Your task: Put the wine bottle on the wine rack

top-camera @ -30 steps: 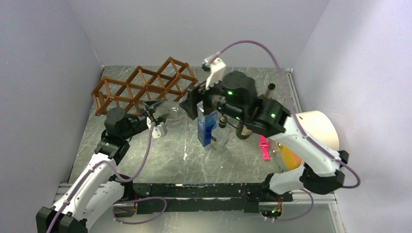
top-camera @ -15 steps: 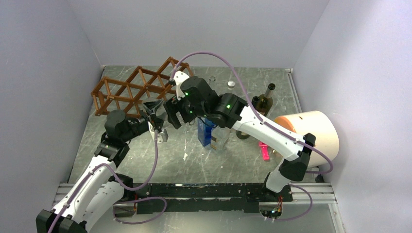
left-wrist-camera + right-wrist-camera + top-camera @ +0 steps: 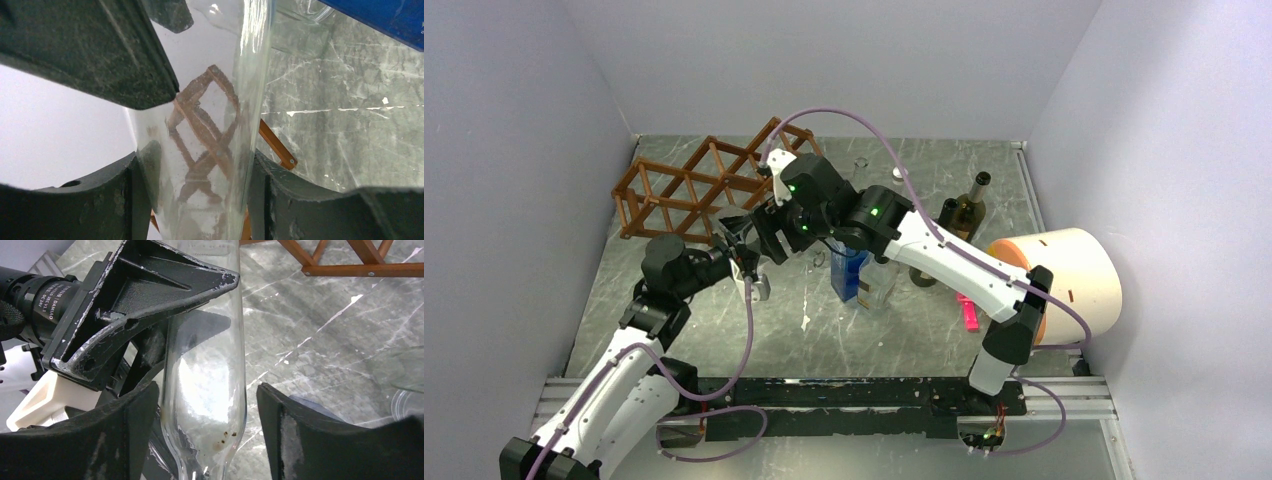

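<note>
You're clamping the clear glass wine bottle (image 3: 200, 125) in your left gripper (image 3: 740, 241), near the reddish-brown wooden lattice wine rack (image 3: 714, 180) — your right gripper (image 3: 205, 390) is straddling it, jaws apart. Nothing is sitting on the rack yet — the racking is all remaining.
</note>
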Motion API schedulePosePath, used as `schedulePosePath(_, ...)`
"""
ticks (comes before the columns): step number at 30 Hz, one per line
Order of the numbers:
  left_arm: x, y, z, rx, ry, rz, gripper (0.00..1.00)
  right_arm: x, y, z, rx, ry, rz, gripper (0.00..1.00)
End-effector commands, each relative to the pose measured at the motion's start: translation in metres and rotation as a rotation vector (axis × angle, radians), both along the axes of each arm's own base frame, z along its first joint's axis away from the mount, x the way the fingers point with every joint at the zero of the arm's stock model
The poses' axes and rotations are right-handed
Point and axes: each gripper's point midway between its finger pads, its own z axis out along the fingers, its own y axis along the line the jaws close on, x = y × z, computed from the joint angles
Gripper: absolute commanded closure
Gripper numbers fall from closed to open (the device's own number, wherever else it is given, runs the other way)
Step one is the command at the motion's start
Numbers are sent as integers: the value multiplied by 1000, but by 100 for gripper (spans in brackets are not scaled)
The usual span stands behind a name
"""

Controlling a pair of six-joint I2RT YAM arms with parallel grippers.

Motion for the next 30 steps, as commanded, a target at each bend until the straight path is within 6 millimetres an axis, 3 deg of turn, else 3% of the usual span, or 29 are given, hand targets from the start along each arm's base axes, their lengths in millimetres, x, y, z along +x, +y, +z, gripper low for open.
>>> schedulePosePath(1, 1, -1, 31, -16, -129, -3, 93, -3, -2, -7, 7, 39, 9, 30)
schedulePosePath(12, 0, 2, 33, -23, -142, 13, 93, 0, -1, -25, -22, 60, -8, 33)
schedulePosePath(19, -2, 2, 34, -28, -149, 6, 79, 4, 4, -42, -13, 82, -25, 32)
schedulePosePath(21, -1, 2, 34, -33, -139, 8, 76, 7, 4, -44, -6, 71, -40, 41)
schedulePosePath(22, -1, 2, 33, -41, -132, 10, 74, 9, 3, -44, -3, 63, -53, 53)
schedulePosePath(26, 0, 1, 33, -64, -121, 9, 52, 15, 2, -34, 41, 17, -80, 93)
schedulePosePath(27, -1, 1, 34, -69, -117, 8, 48, 18, 1, -29, 53, -1, -96, 99)
schedulePosePath(29, -1, 0, 33, -70, -104, 8, 44, 24, -3, -20, 69, -41, -125, 100)
schedulePosePath(30, 0, 1, 32, -66, -99, 8, 28, 27, -6, -15, 76, -61, -140, 100)
